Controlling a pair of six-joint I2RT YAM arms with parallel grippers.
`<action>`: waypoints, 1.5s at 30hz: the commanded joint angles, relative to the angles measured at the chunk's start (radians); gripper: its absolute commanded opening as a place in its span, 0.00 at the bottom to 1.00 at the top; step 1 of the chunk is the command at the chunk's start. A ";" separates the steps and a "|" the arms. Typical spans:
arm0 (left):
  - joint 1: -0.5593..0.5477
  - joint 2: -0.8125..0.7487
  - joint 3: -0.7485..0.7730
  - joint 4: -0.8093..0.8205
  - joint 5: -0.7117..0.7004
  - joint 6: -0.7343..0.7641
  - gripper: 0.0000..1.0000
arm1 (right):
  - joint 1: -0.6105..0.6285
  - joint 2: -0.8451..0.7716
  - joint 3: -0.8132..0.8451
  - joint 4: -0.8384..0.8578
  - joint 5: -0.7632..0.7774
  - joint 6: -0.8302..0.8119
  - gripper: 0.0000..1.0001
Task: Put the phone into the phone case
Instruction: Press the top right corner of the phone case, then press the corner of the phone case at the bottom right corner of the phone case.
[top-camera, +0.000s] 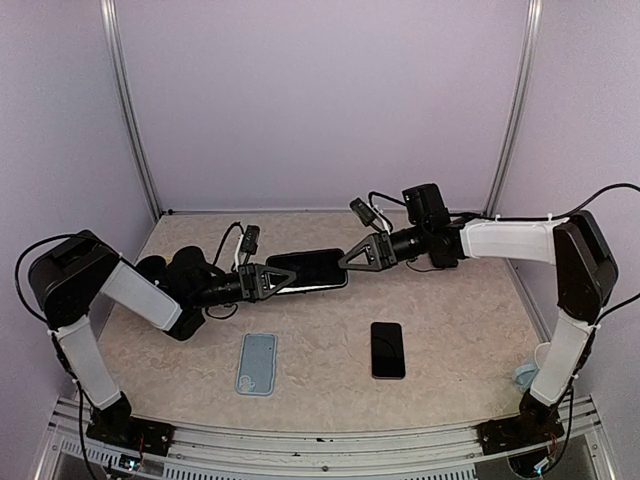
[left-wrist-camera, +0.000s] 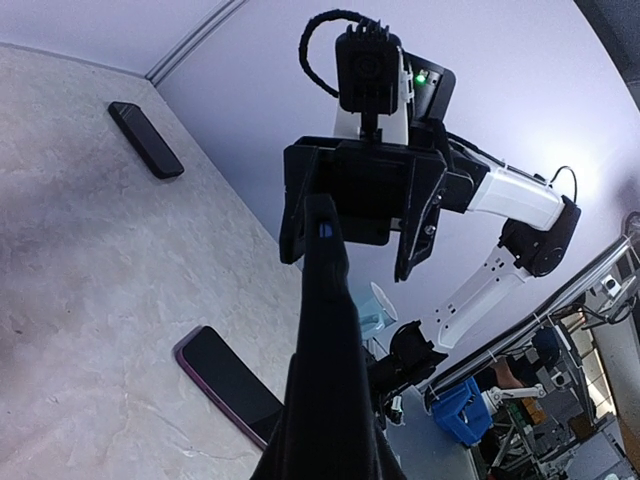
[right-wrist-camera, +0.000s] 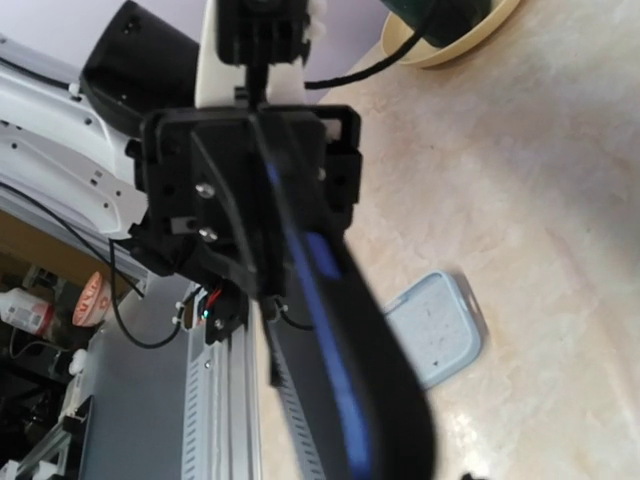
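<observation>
A black phone (top-camera: 308, 270) hangs above the middle of the table, held flat in my left gripper. My left gripper (top-camera: 278, 277) is shut on its left end and my right gripper (top-camera: 352, 258) is open at its right end. In the left wrist view the phone (left-wrist-camera: 325, 330) shows edge-on, with the right gripper (left-wrist-camera: 360, 215) at its far end. In the right wrist view the phone (right-wrist-camera: 330, 320) shows a blue strip along its edge. A light blue phone case (top-camera: 257, 363) lies open side up near the front; it also shows in the right wrist view (right-wrist-camera: 435, 330).
A second black phone (top-camera: 388, 350) lies flat at the front right; its edge looks purple in the left wrist view (left-wrist-camera: 225, 385). Another dark phone-like slab (left-wrist-camera: 145, 140) lies near the wall. A yellow-rimmed bowl (right-wrist-camera: 450, 30) sits behind the left arm.
</observation>
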 joint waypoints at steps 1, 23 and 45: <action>0.005 -0.048 -0.008 0.143 0.004 -0.028 0.00 | 0.009 -0.031 -0.041 0.056 -0.001 0.006 0.59; 0.010 -0.052 -0.017 0.181 0.004 -0.049 0.00 | 0.045 0.006 -0.056 0.171 -0.071 0.079 0.00; 0.016 -0.057 -0.013 0.072 -0.028 -0.035 0.00 | 0.072 -0.090 0.051 -0.262 0.451 -0.380 0.71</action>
